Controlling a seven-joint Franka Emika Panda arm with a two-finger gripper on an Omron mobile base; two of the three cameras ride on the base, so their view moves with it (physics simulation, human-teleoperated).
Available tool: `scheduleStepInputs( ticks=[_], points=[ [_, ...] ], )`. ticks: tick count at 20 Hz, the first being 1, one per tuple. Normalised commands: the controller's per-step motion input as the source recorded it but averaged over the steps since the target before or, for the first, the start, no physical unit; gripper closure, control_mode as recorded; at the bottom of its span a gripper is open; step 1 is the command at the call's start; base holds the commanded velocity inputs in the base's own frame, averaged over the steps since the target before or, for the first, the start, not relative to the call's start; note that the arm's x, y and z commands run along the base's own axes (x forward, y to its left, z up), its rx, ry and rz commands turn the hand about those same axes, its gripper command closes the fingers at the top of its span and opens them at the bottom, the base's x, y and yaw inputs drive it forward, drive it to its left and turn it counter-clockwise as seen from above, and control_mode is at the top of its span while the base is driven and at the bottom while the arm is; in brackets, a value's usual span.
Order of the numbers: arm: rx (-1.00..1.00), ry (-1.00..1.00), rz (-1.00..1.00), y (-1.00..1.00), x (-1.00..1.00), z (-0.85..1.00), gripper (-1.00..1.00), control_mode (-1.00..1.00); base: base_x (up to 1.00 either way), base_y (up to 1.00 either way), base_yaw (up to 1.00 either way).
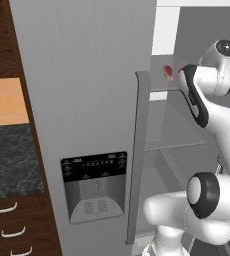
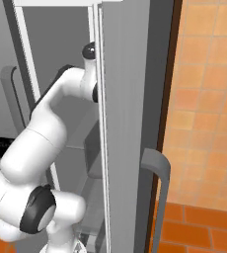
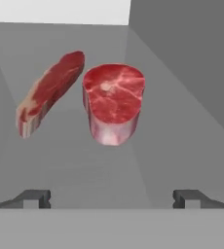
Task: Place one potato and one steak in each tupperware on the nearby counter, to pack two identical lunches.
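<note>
Now the two-finger gripper (image 3: pixel 112 197) gapes fully open, empty, inside the grey fridge; the thick round red-pink steak (image 3: pixel 113 102) sits straight ahead, centred between the tips, the flatter slab (image 3: pixel 49 92) just left.

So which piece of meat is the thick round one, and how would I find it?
Look inside the open grey fridge, on the shelf that the arm reaches toward. Two red steaks sit side by side there in the hand view. The one you want is the right-hand steak: a thick round chunk with a marbled red face, unlike the long thin slab leaning beside it.
</note>
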Motion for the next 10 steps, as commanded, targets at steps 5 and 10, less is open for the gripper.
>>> scheduleStepInputs(
  ticks=[5, 10],
  points=[
    [0.0, 0.01, 0.0, -0.19, 0.58, -0.2, -1.0, -1.0, 0.0, 0.0, 0.0],
    [0.01, 0.01, 0.0, -0.25, 0.55, -0.01, -1.0, -1.0, 0.0, 0.0, 0.0]
  ],
)
